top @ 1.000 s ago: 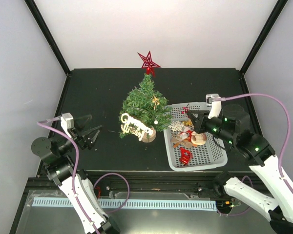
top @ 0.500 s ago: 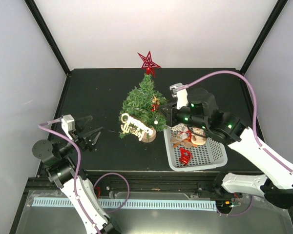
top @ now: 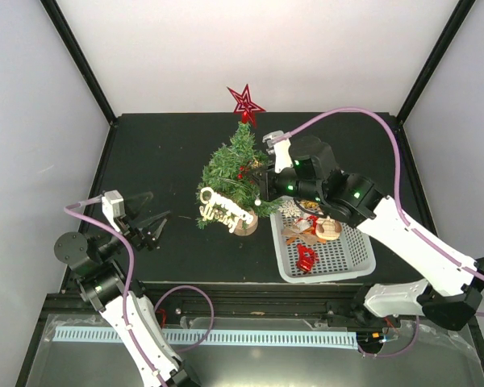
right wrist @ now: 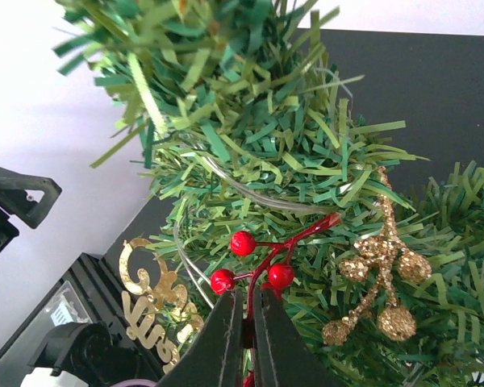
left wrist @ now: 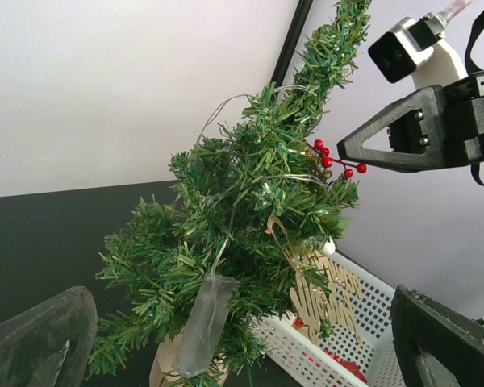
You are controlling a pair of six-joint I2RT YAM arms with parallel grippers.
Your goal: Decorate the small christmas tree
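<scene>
- Small dark-green artificial Christmas tree [top: 235, 173] stands upright mid-worktop; white perforated plastic basket [top: 347, 254] just beside it, toward the right edge
- Right gripper [right wrist: 246, 318]: fingers pinched narrow on the stem of a red berry sprig [right wrist: 258, 262], set among the upper branches beside a gold glitter sprig [right wrist: 383, 274]
- Left gripper [top: 153, 224]: fingers wide apart, holding nothing; near the left edge

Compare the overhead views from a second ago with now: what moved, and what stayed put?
The right end effector, shut on a red berry sprig, swung left from over the white basket to the upper branches of the small christmas tree. The left end effector stayed open and parked; star, gold sign and basket unmoved.
</scene>
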